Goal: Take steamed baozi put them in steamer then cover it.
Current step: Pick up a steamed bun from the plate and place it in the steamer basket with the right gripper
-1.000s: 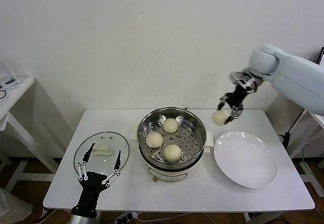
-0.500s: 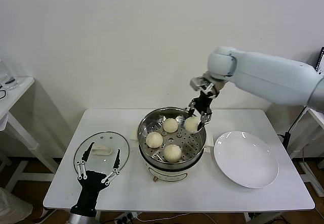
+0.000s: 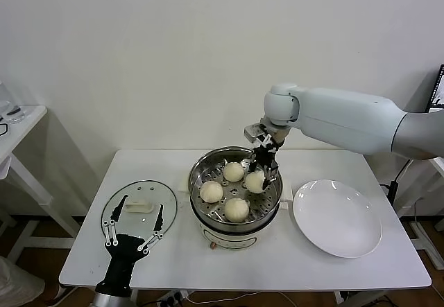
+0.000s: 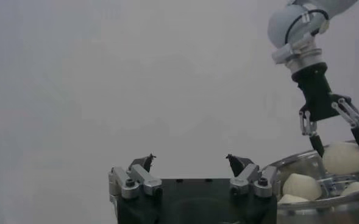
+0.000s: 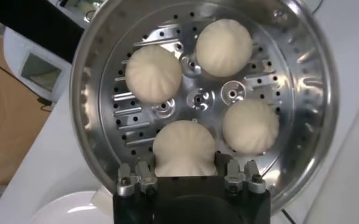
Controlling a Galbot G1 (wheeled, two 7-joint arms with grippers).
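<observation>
The steamer (image 3: 198, 172) stands mid-table, a shiny steel pot with a perforated tray (image 5: 194, 97). Three steamed baozi (image 3: 234, 171) (image 3: 211, 191) (image 3: 236, 210) lie on the tray. My right gripper (image 3: 266, 173) reaches down into the pot and is shut on another baozi (image 3: 254, 181), seen between its fingers in the right wrist view (image 5: 184, 148), low over the tray's right side. The cover (image 3: 136, 197), a glass lid with a white handle, lies flat left of the steamer. My left gripper (image 3: 132, 229) hovers open over the lid's near edge, nothing in it (image 4: 191, 160).
A bare white plate (image 3: 338, 218) sits right of the steamer. The table's front edge (image 3: 243, 279) runs below my left gripper. A second small table (image 3: 17, 130) stands at the far left.
My right arm carried the baozi leftward from above the plate, over the steamer rim, and lowered it into the pot. The left gripper stayed put.
</observation>
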